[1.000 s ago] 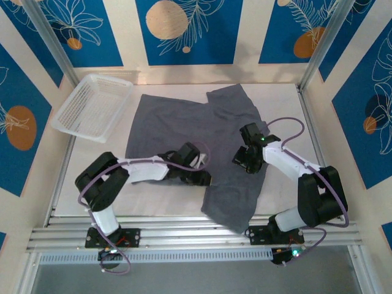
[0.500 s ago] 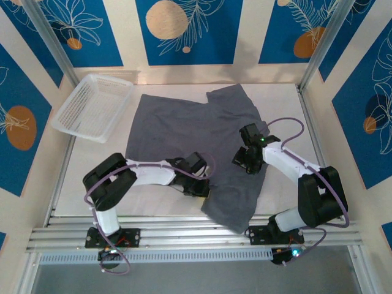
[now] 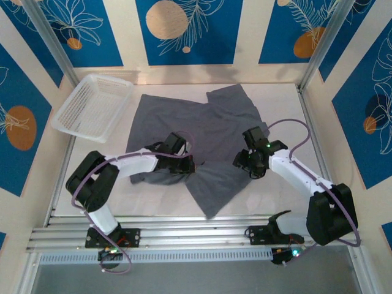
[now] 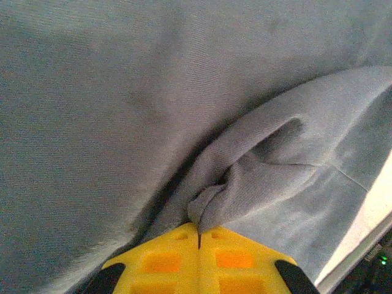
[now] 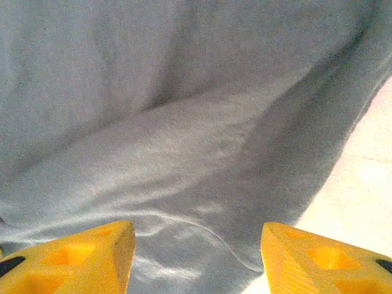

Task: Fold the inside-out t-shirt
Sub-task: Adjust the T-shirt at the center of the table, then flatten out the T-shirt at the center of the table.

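On the table (image 3: pixel 288 110), the t-shirt (image 3: pixel 202 122) lies rumpled beside the basket (image 3: pixel 92 107). The left gripper (image 4: pixel 198 236) is pinched tight on a fold of it. The right gripper (image 5: pixel 195 245) is half open over the cloth, holding nothing.

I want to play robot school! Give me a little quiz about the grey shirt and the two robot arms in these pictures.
1. True or false: the left gripper is pinched shut on a fold of the grey t-shirt.
2. Pick one. The right gripper is: A) shut on a sleeve, B) open over the shirt, C) lifting a cup.
3. Fill in the blank: the white mesh basket sits at the far ____ corner of the table.

Key: 1 true. 2 B. 3 left.
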`<act>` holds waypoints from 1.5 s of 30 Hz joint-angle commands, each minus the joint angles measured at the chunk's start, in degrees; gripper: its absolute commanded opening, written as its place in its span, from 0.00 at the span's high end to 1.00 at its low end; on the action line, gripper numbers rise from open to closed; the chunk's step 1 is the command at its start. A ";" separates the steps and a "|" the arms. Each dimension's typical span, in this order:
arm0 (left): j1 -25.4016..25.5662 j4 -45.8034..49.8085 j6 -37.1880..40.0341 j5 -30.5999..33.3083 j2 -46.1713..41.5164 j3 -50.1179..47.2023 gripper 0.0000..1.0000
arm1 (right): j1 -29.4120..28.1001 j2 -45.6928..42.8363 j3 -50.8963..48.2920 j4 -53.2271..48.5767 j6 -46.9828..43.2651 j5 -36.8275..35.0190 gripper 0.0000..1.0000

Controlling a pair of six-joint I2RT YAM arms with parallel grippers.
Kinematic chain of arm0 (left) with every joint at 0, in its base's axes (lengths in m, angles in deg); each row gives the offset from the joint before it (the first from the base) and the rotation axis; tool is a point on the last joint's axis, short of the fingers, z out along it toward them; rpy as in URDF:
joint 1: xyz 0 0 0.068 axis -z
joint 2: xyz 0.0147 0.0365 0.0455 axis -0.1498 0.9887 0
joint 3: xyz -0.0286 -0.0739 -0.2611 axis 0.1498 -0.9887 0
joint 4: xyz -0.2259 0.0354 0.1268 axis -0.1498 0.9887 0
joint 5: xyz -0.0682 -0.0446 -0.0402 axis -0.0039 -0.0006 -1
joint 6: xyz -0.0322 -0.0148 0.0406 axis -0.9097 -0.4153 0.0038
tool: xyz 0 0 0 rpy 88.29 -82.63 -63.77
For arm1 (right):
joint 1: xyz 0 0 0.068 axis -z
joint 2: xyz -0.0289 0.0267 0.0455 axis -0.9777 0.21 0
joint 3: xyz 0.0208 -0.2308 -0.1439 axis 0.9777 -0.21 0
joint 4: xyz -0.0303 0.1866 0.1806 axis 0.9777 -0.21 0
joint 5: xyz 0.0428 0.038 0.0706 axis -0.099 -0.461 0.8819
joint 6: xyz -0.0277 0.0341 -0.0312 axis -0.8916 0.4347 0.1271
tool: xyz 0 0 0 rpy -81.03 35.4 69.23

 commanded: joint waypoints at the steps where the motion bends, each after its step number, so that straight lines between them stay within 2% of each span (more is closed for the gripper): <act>1: -1.67 -0.25 1.52 2.61 0.61 -1.57 0.89 | -4.08 -1.92 -2.35 -3.82 -3.07 3.28 0.41; 5: -3.32 0.15 2.97 5.47 0.55 -0.44 0.78 | -13.40 -3.38 -5.90 -4.03 -0.96 6.24 0.41; 9: -3.60 -0.65 4.34 4.97 -0.76 0.07 0.65 | -27.08 -3.97 -7.55 -1.73 2.10 3.17 0.40; 14: -3.66 -2.11 7.26 8.25 -9.39 -2.37 0.59 | -40.45 -2.58 -7.55 -1.11 7.94 2.12 0.40; 16: -3.62 -1.48 9.06 11.41 -13.33 -3.46 0.58 | -46.04 -0.69 -6.76 -1.46 9.35 -0.67 0.40; 20: -3.95 -0.58 10.14 17.03 -19.33 -6.36 0.57 | -53.00 8.33 -0.26 -3.39 6.64 -7.41 0.39; 22: -4.28 -0.64 10.17 17.81 -22.05 -8.24 0.56 | -57.33 14.18 3.00 -4.28 4.28 -14.33 0.34; 26: -5.31 0.70 10.61 17.25 -26.31 -11.11 0.52 | -60.78 25.55 9.86 -9.21 3.71 -20.30 0.32; 29: -5.61 1.25 10.43 17.46 -28.60 -12.70 0.51 | -61.85 28.92 11.46 -9.50 3.50 -21.68 0.32; 34: -5.98 0.77 9.43 17.86 -31.25 -14.37 0.50 | -61.91 30.71 12.31 -13.75 4.05 -26.71 0.35; 41: -6.06 0.45 8.56 17.88 -31.36 -14.85 0.49 | -61.80 28.53 8.45 -10.89 2.61 -23.61 0.49; 43: -6.06 0.31 8.33 17.78 -31.25 -14.95 0.49 | -61.88 28.50 8.33 -10.48 2.12 -22.94 0.48; 45: -6.06 0.43 8.15 17.90 -31.22 -15.05 0.49 | -62.02 28.59 8.17 -10.39 1.98 -22.31 0.41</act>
